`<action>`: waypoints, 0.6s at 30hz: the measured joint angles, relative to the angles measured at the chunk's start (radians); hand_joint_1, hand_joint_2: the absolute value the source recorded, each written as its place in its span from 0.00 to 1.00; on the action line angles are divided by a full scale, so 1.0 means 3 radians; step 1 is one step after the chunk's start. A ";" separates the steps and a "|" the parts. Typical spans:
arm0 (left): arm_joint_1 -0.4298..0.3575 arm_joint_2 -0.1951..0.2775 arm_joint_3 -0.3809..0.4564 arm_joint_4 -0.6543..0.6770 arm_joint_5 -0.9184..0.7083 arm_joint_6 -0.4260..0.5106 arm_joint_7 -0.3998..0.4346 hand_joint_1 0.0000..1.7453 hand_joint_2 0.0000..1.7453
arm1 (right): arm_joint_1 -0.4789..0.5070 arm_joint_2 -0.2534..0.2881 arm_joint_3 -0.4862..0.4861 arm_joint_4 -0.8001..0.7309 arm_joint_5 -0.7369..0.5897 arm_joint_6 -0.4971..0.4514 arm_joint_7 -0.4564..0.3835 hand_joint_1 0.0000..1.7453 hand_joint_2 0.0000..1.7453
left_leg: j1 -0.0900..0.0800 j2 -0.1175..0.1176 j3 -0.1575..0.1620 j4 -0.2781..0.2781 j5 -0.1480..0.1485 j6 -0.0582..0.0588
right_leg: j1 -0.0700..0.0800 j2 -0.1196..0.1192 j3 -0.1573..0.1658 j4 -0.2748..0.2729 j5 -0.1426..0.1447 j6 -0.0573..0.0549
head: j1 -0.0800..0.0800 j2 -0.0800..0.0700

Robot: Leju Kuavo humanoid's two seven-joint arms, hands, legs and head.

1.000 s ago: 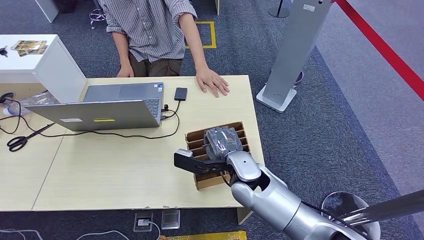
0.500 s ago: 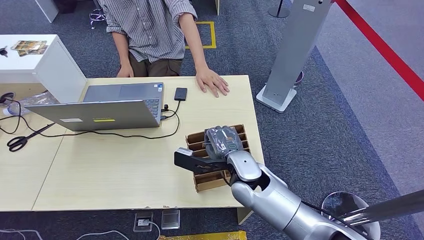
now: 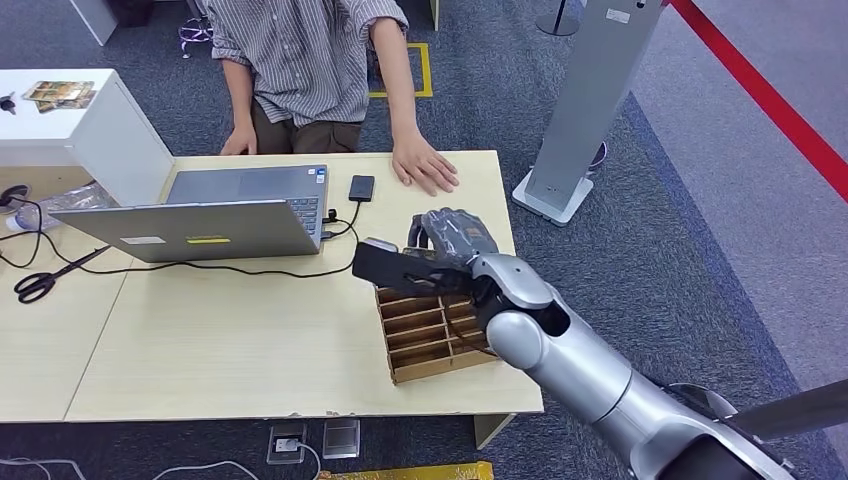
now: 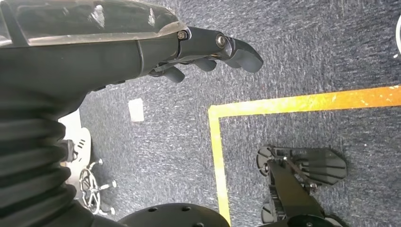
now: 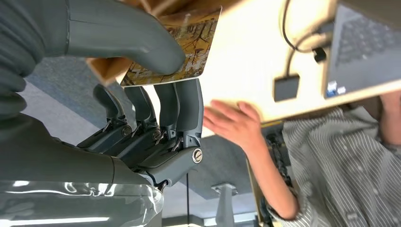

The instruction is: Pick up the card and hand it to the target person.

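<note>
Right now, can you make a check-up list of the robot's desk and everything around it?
Surface: light wooden table.
Job's things: card held by right hand above the slotted cardboard holder; person's hand flat on the table.
Clutter: laptop, small black box, scissors.
Hands: right grips the card; left hand hangs over carpet, holding nothing.
Cables: black cable from laptop to small black box.
Surroundings: grey carpet, yellow floor marking, red line, grey stand.
</note>
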 joint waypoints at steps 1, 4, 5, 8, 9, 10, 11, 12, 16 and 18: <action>0.0004 0.0000 0.0000 0.0000 0.0008 0.0001 -0.0003 0.00 1.00 | -0.0046 -0.0022 -0.0024 -0.0063 -0.0032 0.0036 0.0029 0.83 1.00 | 0.0000 0.0000 0.0000 0.0000 0.0000 0.0000 | 0.0000 0.0000 0.0000 0.0000 0.0000 0.0000 | 0.0000 0.0000; 0.0017 0.0001 0.0000 0.0001 0.0030 0.0002 -0.0001 0.00 1.00 | -0.0145 -0.0073 -0.0086 -0.0242 -0.0070 0.0078 0.0088 0.83 1.00 | 0.0000 0.0000 0.0000 0.0000 0.0000 0.0000 | 0.0000 0.0000 -0.0001 0.0000 0.0000 0.0000 | 0.0000 0.0000; 0.0018 0.0001 0.0000 0.0001 0.0036 0.0002 0.0004 0.00 1.00 | -0.0158 -0.0084 -0.0105 -0.0293 -0.0079 0.0074 0.0092 0.83 1.00 | 0.0000 0.0000 -0.0001 0.0000 0.0000 0.0000 | 0.0000 0.0000 -0.0001 0.0000 0.0000 0.0000 | 0.0000 0.0000; 0.0019 0.0000 0.0001 0.0000 0.0043 0.0000 0.0011 0.00 1.00 | -0.0163 -0.0100 -0.0138 -0.0384 0.0023 -0.0074 0.0016 0.83 1.00 | 0.0000 0.0000 -0.0001 0.0000 0.0000 0.0000 | 0.0000 0.0000 -0.0001 0.0000 0.0000 0.0000 | -0.0001 0.0000; 0.0018 -0.0001 0.0001 0.0000 0.0043 -0.0001 0.0006 0.00 1.00 | -0.0162 -0.0100 -0.0141 -0.0385 0.0102 -0.0181 -0.0047 0.83 1.00 | 0.0000 0.0000 -0.0001 0.0000 0.0000 0.0000 | 0.0000 0.0000 0.0000 0.0000 0.0000 0.0000 | -0.0001 0.0000; 0.0017 -0.0003 0.0001 0.0000 0.0043 -0.0001 -0.0001 0.00 1.00 | -0.0161 -0.0097 -0.0143 -0.0376 0.0178 -0.0291 -0.0111 0.83 1.00 | 0.0000 0.0000 -0.0001 0.0000 0.0000 0.0000 | 0.0000 0.0000 0.0000 0.0000 0.0000 0.0000 | -0.0002 0.0001; 0.0017 -0.0004 0.0001 0.0000 0.0042 -0.0001 -0.0009 0.00 1.00 | -0.0158 -0.0093 -0.0145 -0.0359 0.0250 -0.0398 -0.0176 0.83 1.00 | 0.0000 0.0000 -0.0001 0.0000 0.0000 0.0000 | 0.0000 0.0000 0.0000 0.0000 0.0000 0.0000 | -0.0003 0.0000; 0.0016 -0.0006 0.0001 0.0000 0.0039 -0.0001 -0.0016 0.00 1.00 | -0.0153 -0.0087 -0.0147 -0.0338 0.0311 -0.0500 -0.0243 0.83 1.00 | 0.0000 0.0000 -0.0001 0.0000 0.0000 0.0000 | 0.0000 0.0000 0.0000 0.0000 0.0000 0.0000 | -0.0003 0.0000; 0.0002 -0.0021 0.0000 0.0000 0.0009 -0.0005 -0.0019 0.00 1.00 | -0.0102 -0.0030 -0.0187 -0.0153 0.0565 -0.1033 -0.0569 0.83 1.00 | 0.0000 -0.0001 -0.0001 0.0000 0.0000 0.0000 | 0.0000 -0.0001 0.0001 0.0000 0.0000 0.0000 | -0.0002 0.0000; -0.0019 -0.0033 0.0000 0.0000 -0.0007 -0.0006 -0.0015 0.00 1.00 | -0.0071 0.0010 -0.0210 0.0014 0.0704 -0.1344 -0.0716 0.83 1.00 | 0.0000 -0.0001 -0.0001 0.0000 0.0000 0.0000 | 0.0000 -0.0001 0.0001 0.0000 0.0000 0.0000 | 0.0000 0.0000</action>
